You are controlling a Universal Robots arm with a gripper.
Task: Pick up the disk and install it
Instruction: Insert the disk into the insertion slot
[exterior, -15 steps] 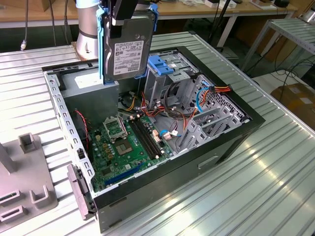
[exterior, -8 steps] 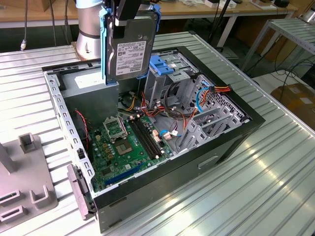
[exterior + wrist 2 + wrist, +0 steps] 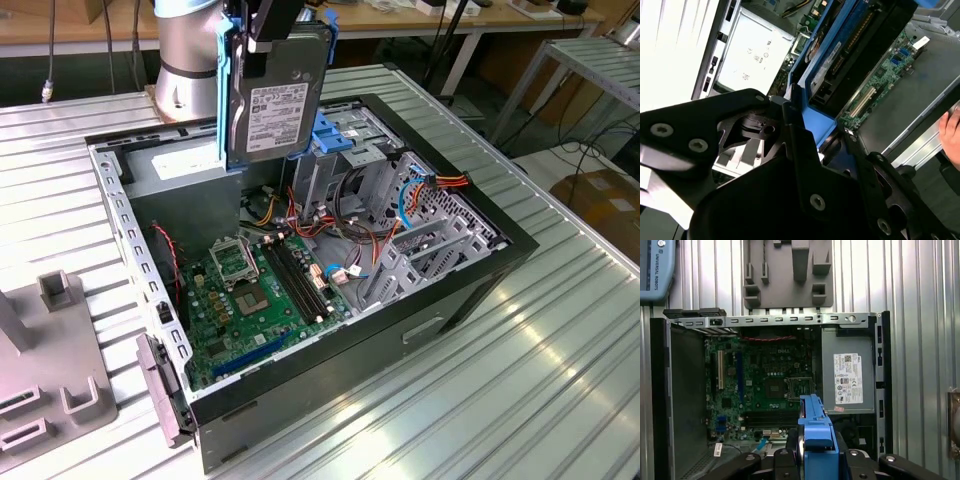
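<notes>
**Q:** Item one, the disk (image 3: 275,100). Where is it, and what holds it?

**A:** It is in the air over the far half of the open computer case (image 3: 450,300). The gripper (image 3: 264,42) is pinching it by its upper edge, with a finger pressed to each side. It touches nothing else.

**Q:** Orientation?

**A:** On edge, long axis upright, hanging straight down from the gripper. The white label faces the exterior view, and the blue rails run down both long sides.

**Q:** Relation to the mounting place?

**A:** The drive cage (image 3: 335,150) with its blue plastic top stands just beside the disk, on the exterior view's right and slightly lower. The power supply box (image 3: 847,377) sits on the other side. The motherboard (image 3: 250,290) lies well below, nearer the exterior view.

**Q:** Anything obscured?

**A:** Several things.
- The gripper body is cut off at the picture's top edge.
- The disk screens part of the cage, so I cannot tell which bay is free.
- Cables (image 3: 440,185) clutter the cage's right side.
- A person's hand (image 3: 951,135) shows at the edge of the second wrist view, apart from the case.
</notes>
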